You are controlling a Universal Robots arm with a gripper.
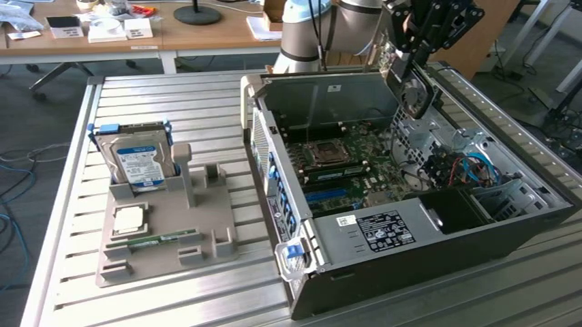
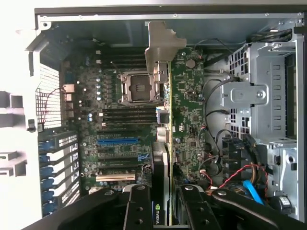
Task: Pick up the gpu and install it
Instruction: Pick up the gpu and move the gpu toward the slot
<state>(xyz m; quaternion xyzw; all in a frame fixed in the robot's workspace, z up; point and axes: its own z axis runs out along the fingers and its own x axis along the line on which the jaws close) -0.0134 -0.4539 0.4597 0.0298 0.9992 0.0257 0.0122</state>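
The NVIDIA mark (image 2: 157,214), with its green logo, stands on the black edge of the gpu (image 2: 162,160). On the hard drive (image 1: 136,160), a blue-and-white label (image 1: 138,169) carries print too small to read. The same goes for the black-and-white sticker (image 1: 382,230) and the small white sticker (image 1: 344,220) on the metal cover of the computer case (image 1: 409,272).

The slatted metal bench (image 1: 163,102) carries one open black computer case (image 1: 437,266) along its edge on the exterior view's right. Inside the case is one green motherboard (image 2: 187,96) with one silver processor socket (image 2: 136,88). Toward the opposite edge stands one grey plastic holder tray (image 1: 207,219), bearing one boxy hard drive with a blue-white label (image 1: 138,163), one square silver processor chip (image 1: 127,219) and one narrow green memory stick (image 1: 159,240). There is one thin green gpu with a black fan cooler and silver bracket (image 2: 162,158), and one black two-fingered gripper (image 2: 165,213).
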